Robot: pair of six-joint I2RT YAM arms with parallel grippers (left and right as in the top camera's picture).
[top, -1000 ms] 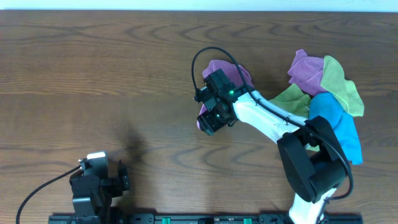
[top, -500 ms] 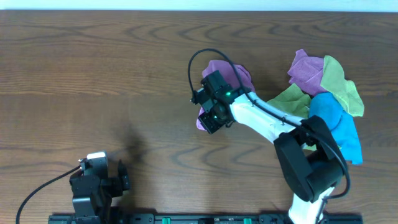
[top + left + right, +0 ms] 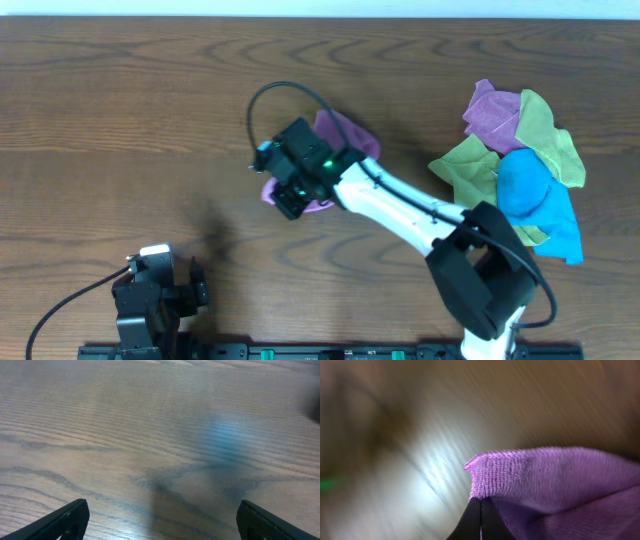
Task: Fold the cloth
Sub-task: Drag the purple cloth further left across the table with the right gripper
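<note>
**Desk:** Overhead first. What do you have?

**Me:** My right arm reaches out over the middle of the counter [image 3: 120,110]. The right fingers [image 3: 288,198] sit over the purple cloth [image 3: 340,135], which is bunched up under and behind the wrist. A bit of purple shows on either side of the tips. From up here I can't tell how they stand.

**Desk:** And the rest of the laundry?

**Me:** A pile of cloths [image 3: 520,170] in purple, green and blue lies at the right edge, well apart from the one I'm on. The left fingers [image 3: 185,290] are parked at the near edge, bottom left, far from any cloth.

**Desk:** Left wrist?

**Me:** Just wood grain with a soft bluish glare on it. One fingertip [image 3: 67,520] shows in the lower left corner and the other in the lower right. They are spread wide with nothing between them.

**Desk:** Right wrist?

**Me:** It's blurry, but readable. The right fingers [image 3: 480,520] are pressed together at the bottom of the frame. The hem of the purple cloth [image 3: 560,480] is pinched between them. The fabric rises from the tips and drapes off to the right, with the counter smeared behind it.
</note>
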